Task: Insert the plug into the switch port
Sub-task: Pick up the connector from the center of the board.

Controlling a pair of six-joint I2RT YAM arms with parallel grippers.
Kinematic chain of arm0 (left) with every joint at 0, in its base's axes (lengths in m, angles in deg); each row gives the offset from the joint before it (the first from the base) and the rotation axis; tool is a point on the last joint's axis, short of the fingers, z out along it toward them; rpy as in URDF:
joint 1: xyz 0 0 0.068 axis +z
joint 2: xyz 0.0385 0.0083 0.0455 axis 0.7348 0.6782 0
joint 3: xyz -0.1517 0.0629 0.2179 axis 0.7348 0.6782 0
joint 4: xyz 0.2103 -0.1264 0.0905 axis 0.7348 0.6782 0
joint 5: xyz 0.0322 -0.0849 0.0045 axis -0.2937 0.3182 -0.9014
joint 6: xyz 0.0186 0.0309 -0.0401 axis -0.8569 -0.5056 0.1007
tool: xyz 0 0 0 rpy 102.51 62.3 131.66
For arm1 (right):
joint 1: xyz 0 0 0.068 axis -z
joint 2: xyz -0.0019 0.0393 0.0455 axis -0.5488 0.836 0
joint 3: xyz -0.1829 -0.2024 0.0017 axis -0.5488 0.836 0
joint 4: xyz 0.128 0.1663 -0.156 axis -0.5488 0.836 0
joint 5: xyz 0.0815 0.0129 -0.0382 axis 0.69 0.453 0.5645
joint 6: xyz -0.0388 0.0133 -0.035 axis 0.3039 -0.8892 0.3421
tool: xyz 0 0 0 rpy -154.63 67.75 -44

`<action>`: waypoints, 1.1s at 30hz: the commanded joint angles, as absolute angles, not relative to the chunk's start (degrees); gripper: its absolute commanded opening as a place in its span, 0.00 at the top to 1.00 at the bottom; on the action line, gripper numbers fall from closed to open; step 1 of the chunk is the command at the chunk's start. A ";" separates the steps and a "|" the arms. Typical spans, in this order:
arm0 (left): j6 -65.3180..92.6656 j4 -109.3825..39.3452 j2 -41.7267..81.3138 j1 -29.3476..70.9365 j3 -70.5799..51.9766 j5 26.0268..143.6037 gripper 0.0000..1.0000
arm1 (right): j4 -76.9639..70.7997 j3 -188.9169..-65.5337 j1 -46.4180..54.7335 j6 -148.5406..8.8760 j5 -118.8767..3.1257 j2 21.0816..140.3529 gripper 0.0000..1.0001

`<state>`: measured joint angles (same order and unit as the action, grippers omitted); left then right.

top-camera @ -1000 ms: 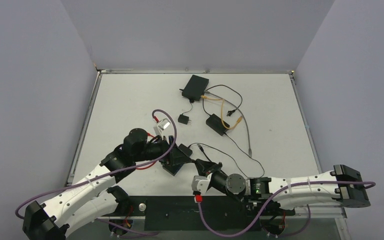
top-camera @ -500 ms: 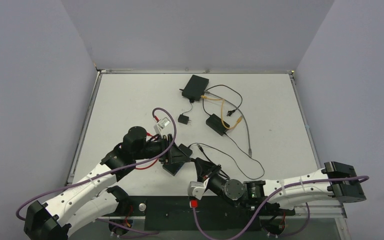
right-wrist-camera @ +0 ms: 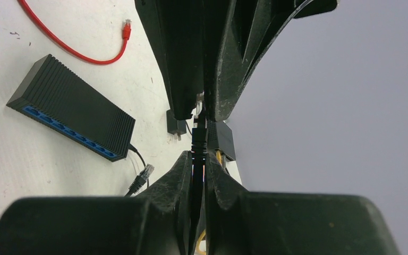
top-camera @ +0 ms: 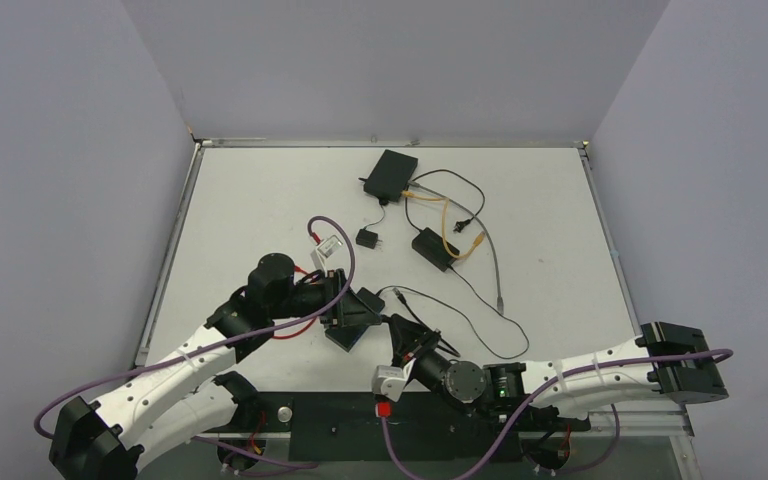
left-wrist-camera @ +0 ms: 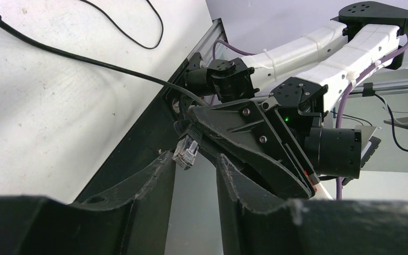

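Note:
A clear network plug (left-wrist-camera: 186, 153) on a black cable (right-wrist-camera: 198, 139) is held in the air by my right gripper (right-wrist-camera: 199, 156), which is shut on the cable just behind the plug. My left gripper (left-wrist-camera: 194, 156) is open, and the plug sits between its fingertips, close to one finger. In the top view the two grippers meet near the table's front, left gripper (top-camera: 365, 308) and right gripper (top-camera: 402, 332). The black switch with blue ports (right-wrist-camera: 69, 106) lies flat on the table beside them, partly hidden under the left gripper in the top view (top-camera: 343, 337).
A red cable with a red plug (right-wrist-camera: 126, 24) lies beyond the switch. A second loose black plug (right-wrist-camera: 143, 174) lies near it. Farther back are a black box (top-camera: 390, 172), a power brick (top-camera: 430, 248) with a yellow cable, and a small adapter (top-camera: 367, 238).
My right gripper has turned a little, while it stays by the left gripper. The left gripper has barely moved.

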<state>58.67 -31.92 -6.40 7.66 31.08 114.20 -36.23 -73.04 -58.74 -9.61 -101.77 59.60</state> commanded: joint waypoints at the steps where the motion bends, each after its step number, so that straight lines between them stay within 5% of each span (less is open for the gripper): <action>1: 58.78 -36.11 -6.19 7.95 30.97 115.59 0.70 | -38.83 -73.13 -59.35 -9.32 -103.30 60.29 1.00; 14: 59.37 -38.19 -5.70 8.00 31.57 116.57 1.00 | -38.10 -73.23 -59.79 -10.98 -103.34 60.48 1.00; 24: 57.89 -38.30 -6.53 7.97 31.76 115.75 1.00 | -32.75 -73.26 -58.23 -19.03 -97.23 54.29 0.72; 33: 55.13 -37.72 -7.73 7.95 32.19 114.92 1.00 | -22.51 -74.27 -51.78 -31.76 -83.36 46.56 0.65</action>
